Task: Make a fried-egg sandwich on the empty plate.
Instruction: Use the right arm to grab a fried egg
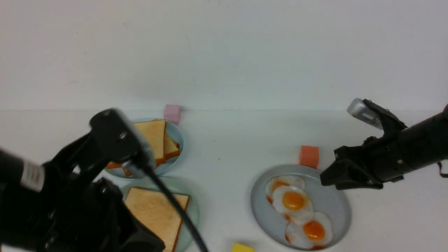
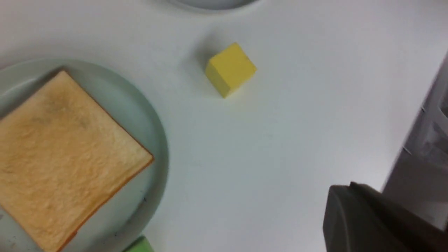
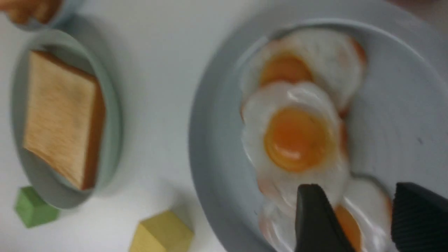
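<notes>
The right hand, parted and unloaded, nears 3 fried eggs on the grey-blue plate; best to pinch 1 by its white, sparing the yolk. Toast lies on the mint-green plate; the left hand is clenched.

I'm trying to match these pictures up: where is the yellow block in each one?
Front view: yellow block, bottom edge, just right of centre.
Left wrist view: upper middle.
Right wrist view: bottom edge, left of centre.
Shared landmark: the toast on the pale green plate.
</notes>
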Controlling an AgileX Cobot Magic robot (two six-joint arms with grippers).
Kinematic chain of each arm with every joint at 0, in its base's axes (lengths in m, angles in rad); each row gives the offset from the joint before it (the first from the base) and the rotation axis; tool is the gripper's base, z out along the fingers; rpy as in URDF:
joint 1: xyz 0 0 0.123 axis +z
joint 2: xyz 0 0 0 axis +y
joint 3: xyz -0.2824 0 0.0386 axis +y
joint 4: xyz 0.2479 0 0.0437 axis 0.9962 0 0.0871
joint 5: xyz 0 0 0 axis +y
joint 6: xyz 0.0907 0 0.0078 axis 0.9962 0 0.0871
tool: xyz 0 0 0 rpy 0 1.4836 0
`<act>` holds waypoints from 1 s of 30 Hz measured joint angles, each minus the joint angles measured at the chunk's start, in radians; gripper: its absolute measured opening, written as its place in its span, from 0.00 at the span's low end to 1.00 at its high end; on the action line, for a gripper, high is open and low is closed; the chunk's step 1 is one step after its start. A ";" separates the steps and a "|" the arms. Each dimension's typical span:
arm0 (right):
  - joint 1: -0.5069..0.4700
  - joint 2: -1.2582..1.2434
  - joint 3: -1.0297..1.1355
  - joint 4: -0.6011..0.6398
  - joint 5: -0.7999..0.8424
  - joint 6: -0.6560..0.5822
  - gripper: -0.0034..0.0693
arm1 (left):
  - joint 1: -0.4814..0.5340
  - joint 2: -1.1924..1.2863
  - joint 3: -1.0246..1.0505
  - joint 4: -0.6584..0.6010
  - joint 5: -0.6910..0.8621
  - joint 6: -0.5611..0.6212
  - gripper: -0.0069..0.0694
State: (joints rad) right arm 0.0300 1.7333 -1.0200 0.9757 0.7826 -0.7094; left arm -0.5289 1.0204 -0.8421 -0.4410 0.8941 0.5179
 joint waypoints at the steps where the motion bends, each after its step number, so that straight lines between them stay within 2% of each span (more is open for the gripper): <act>1: 0.000 0.018 -0.002 0.036 -0.001 -0.038 0.50 | 0.000 -0.020 0.025 0.001 -0.036 -0.001 0.07; 6: 0.000 0.110 -0.040 0.109 0.004 -0.127 0.50 | 0.000 -0.070 0.074 0.007 -0.120 -0.002 0.07; 23: 0.000 0.282 -0.123 0.113 0.076 -0.149 0.49 | -0.001 -0.072 0.077 0.007 -0.112 -0.005 0.07; 26: 0.000 0.292 -0.124 0.111 0.082 -0.153 0.46 | -0.001 -0.072 0.077 0.007 -0.112 -0.005 0.07; 30: 0.000 0.300 -0.126 0.111 0.085 -0.154 0.35 | -0.001 -0.072 0.077 0.007 -0.112 -0.005 0.07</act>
State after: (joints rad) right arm 0.0300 2.0333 -1.1461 1.0867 0.8679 -0.8633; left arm -0.5296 0.9486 -0.7655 -0.4339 0.7818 0.5128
